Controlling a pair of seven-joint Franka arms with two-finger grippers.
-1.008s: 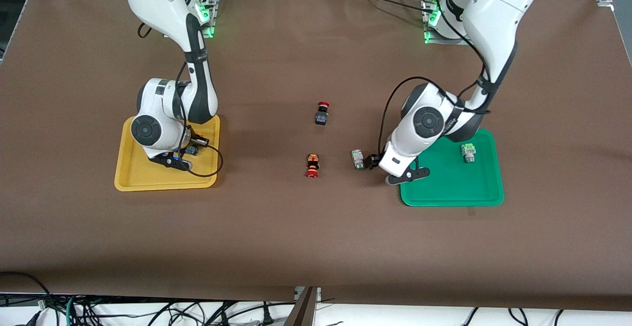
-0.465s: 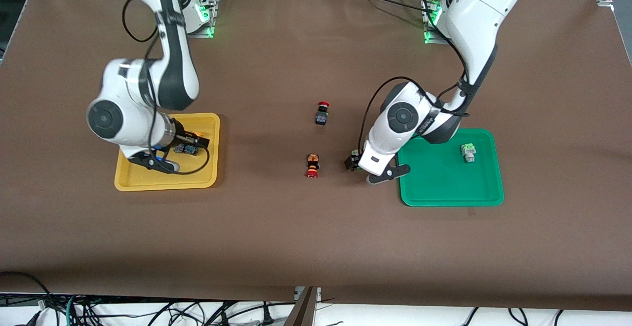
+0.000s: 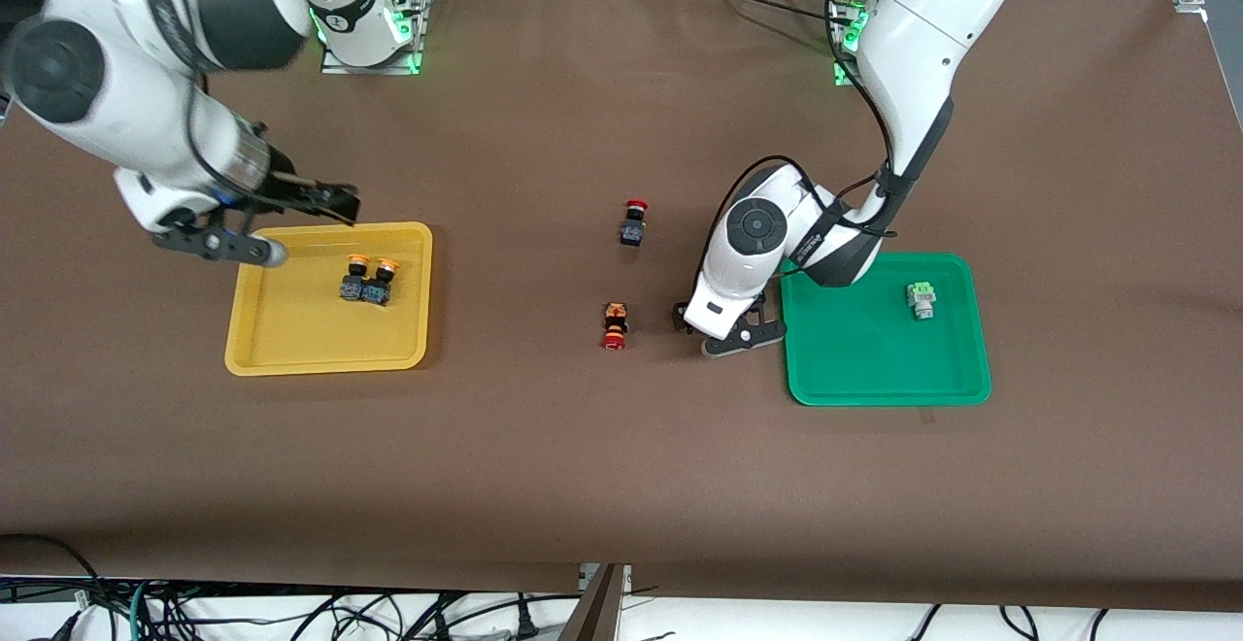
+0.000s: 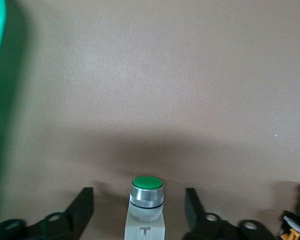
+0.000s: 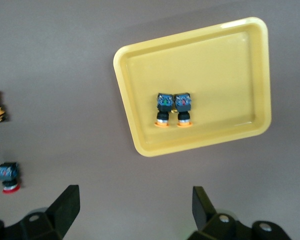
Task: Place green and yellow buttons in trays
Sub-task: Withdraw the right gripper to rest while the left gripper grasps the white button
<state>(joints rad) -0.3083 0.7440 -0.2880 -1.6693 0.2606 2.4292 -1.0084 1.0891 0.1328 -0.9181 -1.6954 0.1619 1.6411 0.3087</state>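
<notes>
You had the left gripper [image 4: 139, 210] low on the table beside the green tray [image 3: 889, 384], fingers [image 4: 82, 205] wide around one green button [image 4: 146, 202], not touching it. The other green button [image 3: 921, 299] lay in that tray. Your right gripper [image 3: 335, 202] hung spread wide over the yellow tray's [image 3: 320, 361] 11 o'clock corner, both yellow buttons [image 3: 368, 280] side by side inside.

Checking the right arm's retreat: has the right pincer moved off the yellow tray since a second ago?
Yes. The right pincer has lifted away from the yellow tray, open and empty, now over the tray's edge nearest the robots' bases, leaving both yellow buttons inside.
</notes>
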